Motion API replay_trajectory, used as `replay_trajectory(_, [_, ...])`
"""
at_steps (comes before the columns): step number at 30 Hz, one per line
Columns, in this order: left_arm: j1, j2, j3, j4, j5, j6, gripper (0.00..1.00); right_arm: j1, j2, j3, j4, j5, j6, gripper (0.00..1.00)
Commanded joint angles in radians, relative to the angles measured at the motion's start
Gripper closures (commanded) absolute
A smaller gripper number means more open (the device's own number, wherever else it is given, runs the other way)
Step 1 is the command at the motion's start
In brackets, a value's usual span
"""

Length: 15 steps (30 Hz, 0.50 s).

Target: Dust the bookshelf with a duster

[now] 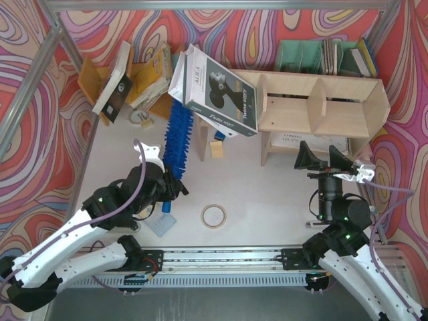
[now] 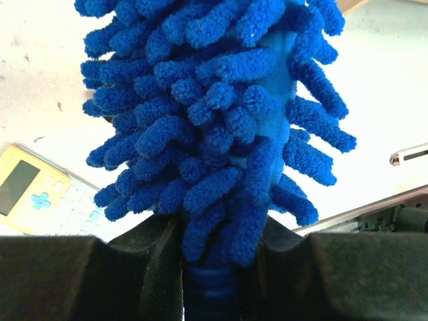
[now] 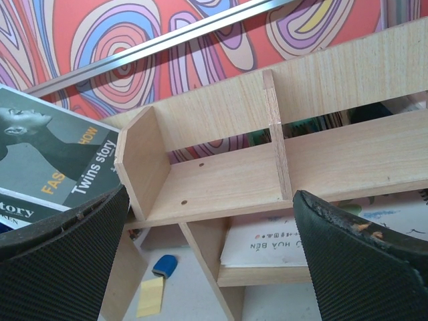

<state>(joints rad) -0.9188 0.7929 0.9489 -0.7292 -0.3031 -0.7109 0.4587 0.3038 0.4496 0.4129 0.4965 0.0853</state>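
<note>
From above, the left hand [image 1: 175, 186] is clenched on the slim handle of the duster [image 1: 178, 137]. Its fluffy blue head points away from the arms toward the left end of the bookshelf [image 1: 321, 114], close under a large book [image 1: 217, 90] that leans there. The right hand [image 1: 323, 158] hovers released, fingers wide, in front of the shelf's middle, holding nothing. A tape roll [image 1: 213, 216] lies on the tabletop [image 1: 267, 194] between the arms. To dust well, the head probably needs lifting to board height and drawing lightly along each compartment, kept clear of the leaning book so it does not topple. The book's cover reads "Twins story"; its larger title is too small to be sure of. The left wrist view confirms the grip: both dark fingers pinch the ribbed handle just below the fibres, with a yellow calculator [image 2: 27, 187] on the surface beyond. The right wrist view looks between the open fingers into the compartments, showing "Twins story" again, and a printed sheet [image 3: 267, 247] on the lower shelf reading "HUÀ BĚN".
</note>
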Motion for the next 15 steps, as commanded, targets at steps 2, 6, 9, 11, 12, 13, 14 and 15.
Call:
replay_trajectory(2, [-0.004, 0.018, 0.101, -0.035, -0.107, 0.056, 1.00, 0.001, 0.004, 0.025, 0.007, 0.002, -0.009, 0.01])
replay_trajectory(6, [-0.002, 0.052, 0.183, -0.120, -0.225, 0.038, 1.00, 0.001, 0.002, 0.031, 0.000, 0.007, -0.010, 0.01])
replay_trajectory(9, [0.003, 0.058, 0.225, -0.185, -0.304, 0.024, 1.00, 0.002, 0.003, 0.031, 0.001, 0.010, -0.010, 0.01])
replay_trajectory(11, [0.016, 0.054, 0.249, -0.227, -0.346, 0.012, 1.00, 0.001, 0.017, 0.036, -0.007, 0.014, -0.009, 0.01])
replay_trajectory(12, [0.021, 0.051, 0.263, -0.242, -0.368, 0.009, 1.00, 0.001, 0.024, 0.045, -0.018, 0.014, -0.006, 0.01])
replay_trajectory(13, [0.023, 0.048, 0.275, -0.258, -0.397, 0.008, 1.00, 0.001, 0.039, 0.054, -0.032, 0.015, -0.002, 0.01])
replay_trajectory(14, [0.025, 0.041, 0.289, -0.271, -0.425, 0.010, 1.00, 0.001, 0.051, 0.063, -0.044, 0.016, 0.001, 0.01])
replay_trajectory(15, [0.025, 0.032, 0.304, -0.280, -0.453, 0.015, 1.00, 0.001, 0.060, 0.069, -0.052, 0.015, 0.005, 0.01])
